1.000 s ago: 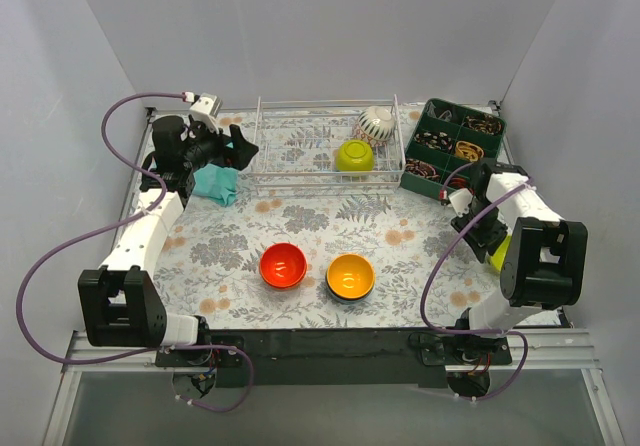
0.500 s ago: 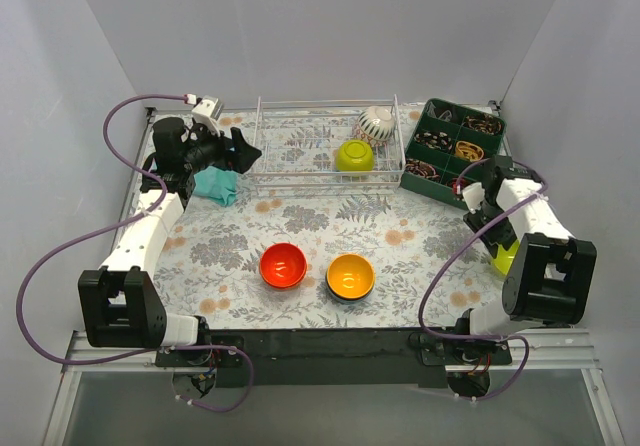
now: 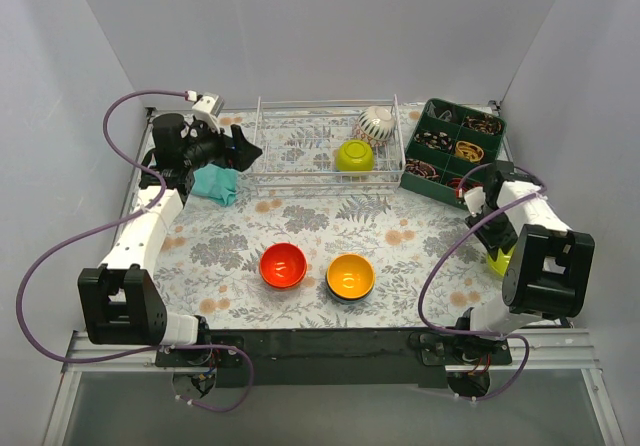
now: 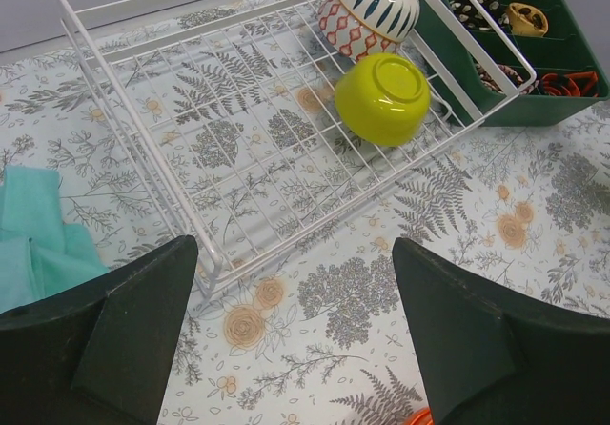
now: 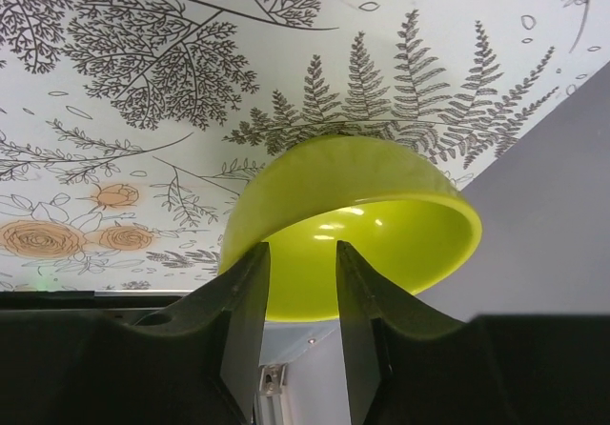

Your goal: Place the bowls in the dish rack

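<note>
Wire rack (image 4: 140,149), two bowls (image 4: 383,98) inside

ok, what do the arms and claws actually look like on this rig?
Left arm and right arm: white links, chunky black joints. A loose purple cable loops off each. Left claw and right claw each have two dark, flat, tapered fingers.

Five bowls (image 3: 283,265), one dish rack (image 3: 300,154), one tray (image 4: 534,109).

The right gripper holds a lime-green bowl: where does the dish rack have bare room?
The dish rack is bare from its left wall to the racked lime-green bowl. Its right end is crowded: that bowl and the patterned bowl sit close together.
</note>
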Tool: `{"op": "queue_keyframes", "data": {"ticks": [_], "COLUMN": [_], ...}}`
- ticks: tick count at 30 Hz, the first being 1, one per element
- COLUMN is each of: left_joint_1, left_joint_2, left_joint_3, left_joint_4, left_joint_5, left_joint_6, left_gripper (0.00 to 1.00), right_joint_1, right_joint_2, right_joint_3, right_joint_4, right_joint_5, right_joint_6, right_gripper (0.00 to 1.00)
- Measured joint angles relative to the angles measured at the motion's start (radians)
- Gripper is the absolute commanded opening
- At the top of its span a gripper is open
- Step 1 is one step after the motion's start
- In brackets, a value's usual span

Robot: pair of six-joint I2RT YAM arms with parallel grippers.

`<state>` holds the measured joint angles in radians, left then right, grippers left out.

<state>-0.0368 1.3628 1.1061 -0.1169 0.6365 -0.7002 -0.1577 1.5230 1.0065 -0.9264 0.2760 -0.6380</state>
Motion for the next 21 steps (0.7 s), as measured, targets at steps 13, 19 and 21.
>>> {"op": "queue_keyframes", "data": {"ticks": [13, 19, 21], "left_joint_1": [0.000, 0.000, 0.000], "left_joint_2": [0.008, 0.048, 0.061], "left_joint_3": [0.034, 0.113, 0.127], "left_joint_4": [-0.076, -0.163, -0.186], "left_joint_5": [0.002, 0.000, -0.009], "left_joint_6": [0.018, 0.092, 0.118], "left_gripper": [0.83, 0.84, 0.85], "right_joint_1": [0.000, 0.000, 0.000], "right_joint_2": [-0.135, -0.164, -0.141], "right_joint_3": [0.057, 0.042, 0.023], "right_joint_4": [-0.001, -0.008, -0.010], "right_joint_5": [-0.093, -0.183, -0.200], "right_joint_6": [0.018, 0.037, 0.041], "right_gripper": [0.46, 0.50, 0.51]}}
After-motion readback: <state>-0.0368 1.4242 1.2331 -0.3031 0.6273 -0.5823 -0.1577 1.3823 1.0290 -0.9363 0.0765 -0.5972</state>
